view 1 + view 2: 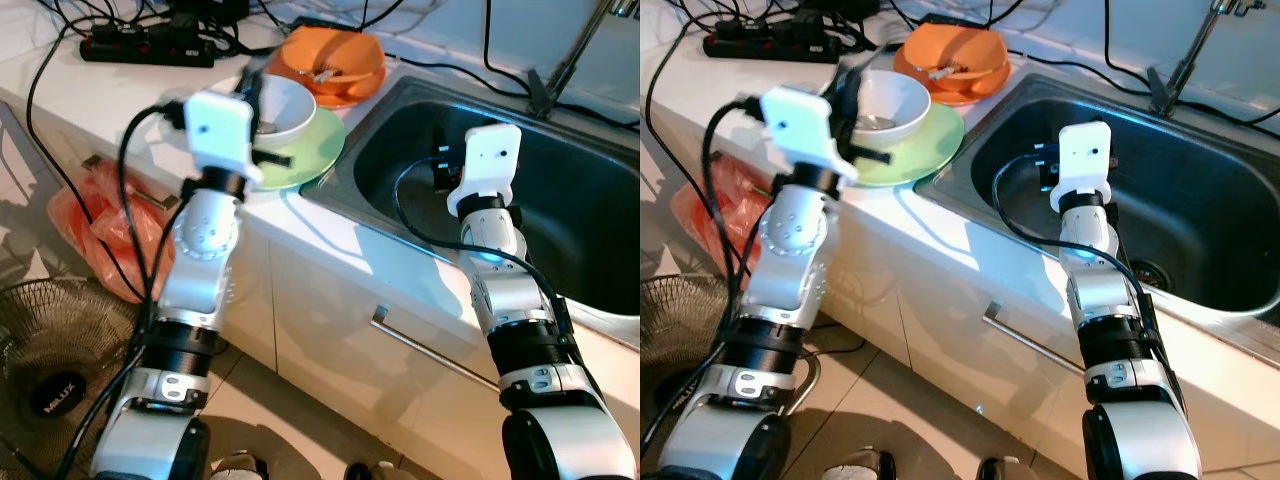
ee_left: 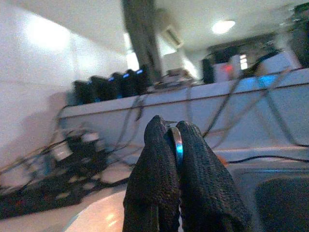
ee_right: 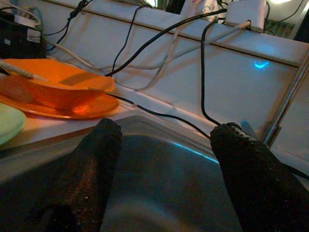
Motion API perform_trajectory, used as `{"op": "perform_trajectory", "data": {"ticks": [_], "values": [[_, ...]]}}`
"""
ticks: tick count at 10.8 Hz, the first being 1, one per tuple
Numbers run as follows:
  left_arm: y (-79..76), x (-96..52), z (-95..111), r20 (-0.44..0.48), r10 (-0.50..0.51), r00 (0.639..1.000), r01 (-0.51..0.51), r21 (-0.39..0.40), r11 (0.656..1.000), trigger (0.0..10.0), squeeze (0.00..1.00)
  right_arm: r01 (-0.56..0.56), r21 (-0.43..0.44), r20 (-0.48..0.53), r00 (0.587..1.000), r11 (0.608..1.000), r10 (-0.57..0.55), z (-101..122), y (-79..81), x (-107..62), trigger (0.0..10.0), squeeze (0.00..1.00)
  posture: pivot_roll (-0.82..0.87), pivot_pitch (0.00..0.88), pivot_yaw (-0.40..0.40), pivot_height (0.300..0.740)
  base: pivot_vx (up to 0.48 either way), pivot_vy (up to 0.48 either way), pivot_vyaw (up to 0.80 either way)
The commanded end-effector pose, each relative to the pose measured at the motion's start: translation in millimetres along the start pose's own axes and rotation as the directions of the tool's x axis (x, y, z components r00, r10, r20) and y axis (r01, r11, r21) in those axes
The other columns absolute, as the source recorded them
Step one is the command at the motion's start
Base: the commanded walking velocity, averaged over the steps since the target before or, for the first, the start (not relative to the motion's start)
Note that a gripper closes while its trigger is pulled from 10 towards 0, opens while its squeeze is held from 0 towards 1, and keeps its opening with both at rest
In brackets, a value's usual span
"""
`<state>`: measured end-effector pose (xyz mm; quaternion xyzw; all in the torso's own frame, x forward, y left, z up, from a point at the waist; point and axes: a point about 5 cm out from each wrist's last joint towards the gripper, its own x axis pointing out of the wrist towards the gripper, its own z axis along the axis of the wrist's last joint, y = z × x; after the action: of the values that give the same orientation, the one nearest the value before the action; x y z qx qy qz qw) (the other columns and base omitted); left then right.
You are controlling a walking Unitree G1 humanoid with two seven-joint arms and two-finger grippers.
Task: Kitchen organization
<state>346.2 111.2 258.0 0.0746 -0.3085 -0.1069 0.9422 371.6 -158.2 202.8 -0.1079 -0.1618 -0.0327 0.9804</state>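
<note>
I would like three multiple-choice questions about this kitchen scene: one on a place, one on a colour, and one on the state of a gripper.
1. Where is the white bowl?
A. in the sink
B. on the green plate
C. on the floor

2. What colour is the bowl behind the green plate?
A. blue
B. black
C. orange

3. How are the fingers of the right gripper?
A. spread apart over the sink
B. shut on a cup
C. shut on a cable

Answers: 1 B, the white bowl sits on the green plate on the counter. 2 C, it is orange, standing on an orange plate. 3 A, the right wrist view shows a wide gap between the fingers, with the sink beyond.
</note>
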Motion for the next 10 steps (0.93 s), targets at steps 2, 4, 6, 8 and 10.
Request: {"op": "perform_trajectory", "data": {"ticks": [2,4,6,8,10], "values": [[-16.3,8.0,19.7,0.066,-0.097,0.993,0.098,-0.008,0.995,10.0,0.00,0.015,-0.008,-0.011,1.000,1.000,-0.015,-2.7,-3.3,-1.8,10.0,0.00,0.07,0.091,-0.054,0.740,0.000,0.000,0.00],[-44.8,8.4,31.6,0.099,-0.238,0.966,0.245,-0.062,0.968,10.0,0.00,0.012,-0.061,-0.005,1.000,0.998,-0.012,-4.1,-6.2,-1.6,10.0,0.00,0.07,0.088,-0.051,0.740,0.000,0.000,0.00],[-61.0,3.3,28.0,0.073,-0.324,0.943,0.330,-0.121,0.936,10.0,0.00,-0.001,-0.159,0.017,1.000,0.987,0.004,-3.9,-9.4,-1.2,10.0,0.00,0.07,0.088,-0.051,0.740,0.000,0.000,0.00],[-71.6,-2.6,22.1,0.043,-0.382,0.923,0.383,-0.199,0.902,10.0,0.00,-0.046,-0.359,0.078,0.994,0.932,0.079,-0.9,-8.8,-3.0,10.0,0.00,0.06,0.086,-0.048,0.740,0.000,0.000,0.00],[-76.0,-6.3,20.9,0.030,-0.416,0.909,0.412,-0.218,0.885,10.0,0.00,-0.055,-0.466,0.148,0.979,0.883,0.139,5.6,-6.3,-4.7,10.0,0.00,0.06,0.085,-0.046,0.740,0.000,0.000,0.00]]}}
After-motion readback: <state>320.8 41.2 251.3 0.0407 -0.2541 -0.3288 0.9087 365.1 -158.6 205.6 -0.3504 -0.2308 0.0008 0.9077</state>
